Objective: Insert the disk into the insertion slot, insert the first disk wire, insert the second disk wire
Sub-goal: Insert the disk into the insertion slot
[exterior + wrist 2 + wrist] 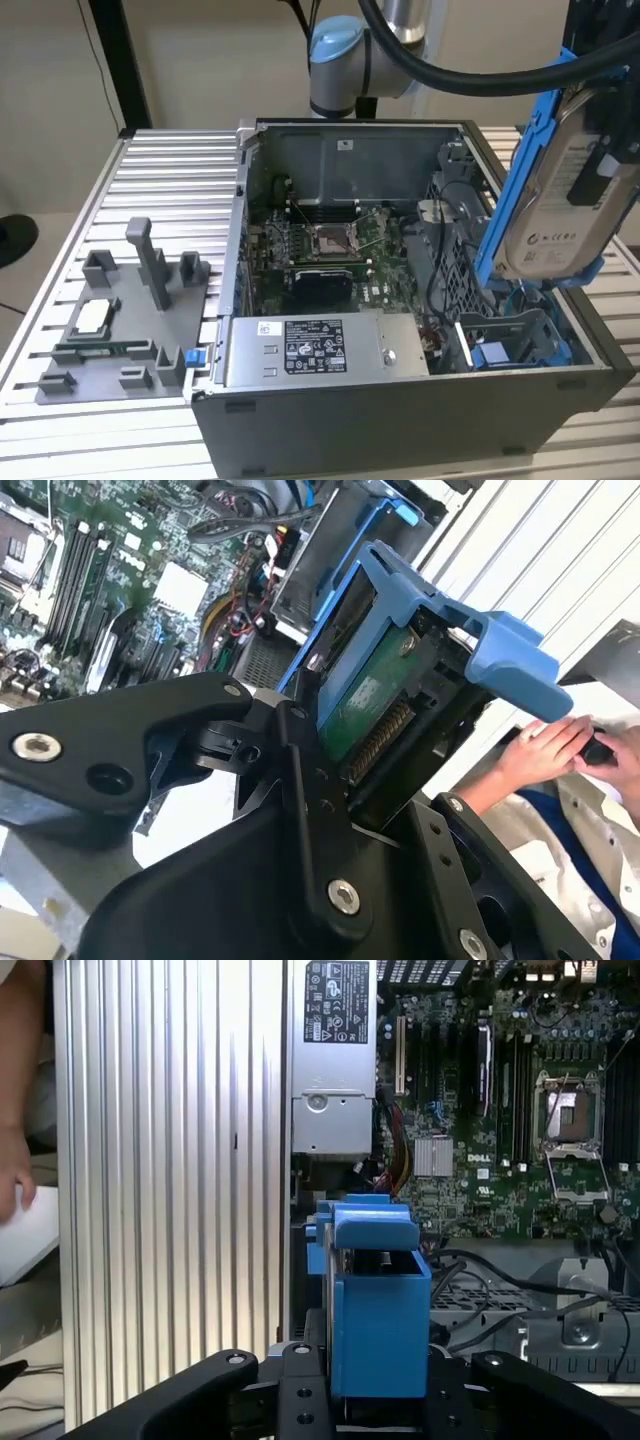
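The black hand (372,1395) clamps the disk (375,1310) by its blue carrier (372,1235), holding it tilted near upright over the open case (400,420), just above the slot (515,335) at the exterior view's right. The case stands on a ribbed aluminium counter (170,170), with a grey tray (120,320) at the exterior view's left. A beige wall (200,60) rises behind. A person (540,752) is beyond the counter in the second wrist view.

Exterior view – high, mid-range, angled down into open PC case (400,425) on slatted table (170,170). Both wrist views – close-up, looking past disk (375,1310) toward motherboard (500,1110); all 3 share disk & motherboard.
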Controlling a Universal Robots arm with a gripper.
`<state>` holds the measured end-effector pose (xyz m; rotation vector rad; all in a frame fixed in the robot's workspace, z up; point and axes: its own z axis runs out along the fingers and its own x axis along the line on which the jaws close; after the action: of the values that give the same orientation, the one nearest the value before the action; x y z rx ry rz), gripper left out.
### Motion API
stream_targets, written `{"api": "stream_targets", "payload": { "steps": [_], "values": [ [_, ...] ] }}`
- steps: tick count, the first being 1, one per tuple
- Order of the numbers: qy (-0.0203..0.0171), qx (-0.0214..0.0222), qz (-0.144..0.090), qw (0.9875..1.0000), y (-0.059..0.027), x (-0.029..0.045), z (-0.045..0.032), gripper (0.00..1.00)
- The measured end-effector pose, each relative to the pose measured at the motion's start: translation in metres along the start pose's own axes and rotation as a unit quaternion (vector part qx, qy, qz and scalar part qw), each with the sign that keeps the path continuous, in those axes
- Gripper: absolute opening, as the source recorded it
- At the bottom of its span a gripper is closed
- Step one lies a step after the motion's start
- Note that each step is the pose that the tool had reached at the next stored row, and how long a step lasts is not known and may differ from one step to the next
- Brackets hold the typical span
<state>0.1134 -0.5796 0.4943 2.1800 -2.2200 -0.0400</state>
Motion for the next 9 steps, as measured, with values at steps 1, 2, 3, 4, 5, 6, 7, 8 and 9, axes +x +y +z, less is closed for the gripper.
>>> {"api": "stream_targets", "payload": {
  "steps": [1,2,3,4,5,6,7,8,9],
  "values": [
    [0.0,0.0,0.0,1.0,-0.0012,0.0,0.0004,0.0],
    [0.0,0.0,0.0,1.0,-0.0025,-0.0001,0.0008,0.0],
    [0.0,0.0,0.0,1.0,-0.0036,-0.0001,0.0012,0.0],
    [0.0001,0.0,0.0,1.0,-0.0047,-0.0001,0.0015,0.0],
    [0.0001,0.0,0.0,1.0,-0.0055,-0.0002,0.0018,0.0],
    [0.0,0.0,0.0,1.0,-0.0064,-0.0001,0.0021,0.0],
    [0.0,0.0,0.0,1.0,-0.0072,-0.0002,0.0024,0.0],
    [0.0,0.0,0.0,1.0,-0.0078,-0.0002,0.0026,0.0],
    [0.0001,0.0,0.0,1.0,-0.0082,-0.0002,0.0027,0.0]
  ]
}}
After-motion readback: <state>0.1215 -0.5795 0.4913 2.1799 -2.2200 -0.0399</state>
